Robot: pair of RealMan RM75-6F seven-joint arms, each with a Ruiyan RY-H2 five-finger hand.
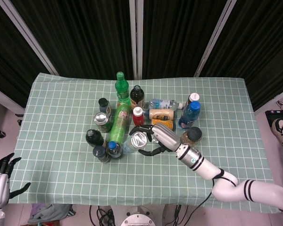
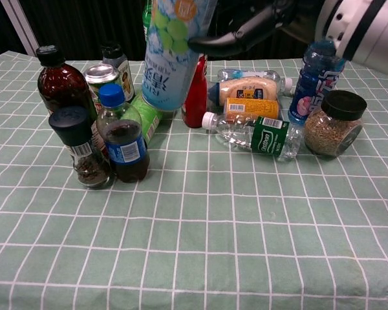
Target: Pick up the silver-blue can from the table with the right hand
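Observation:
The silver-blue can (image 1: 137, 141) (image 2: 170, 55) with a green fruit print hangs in the air above the table, tilted, its silver top facing up in the head view. My right hand (image 1: 158, 139) (image 2: 252, 27) grips it from its right side, fingers wrapped round the body. In the chest view the can's top runs off the upper edge and its base hangs over the cluster of bottles. My left hand (image 1: 1, 175) stays low off the table's near-left corner with its fingers spread and nothing in it.
Left of the can stand a blue-capped cola bottle (image 2: 121, 137), a black-lidded spice jar (image 2: 83, 149), a dark brown bottle (image 2: 58, 81) and a small can (image 2: 103, 74). A clear water bottle (image 2: 255, 134) lies on its side; a seed jar (image 2: 332, 124) and blue bottle (image 2: 314, 74) stand right.

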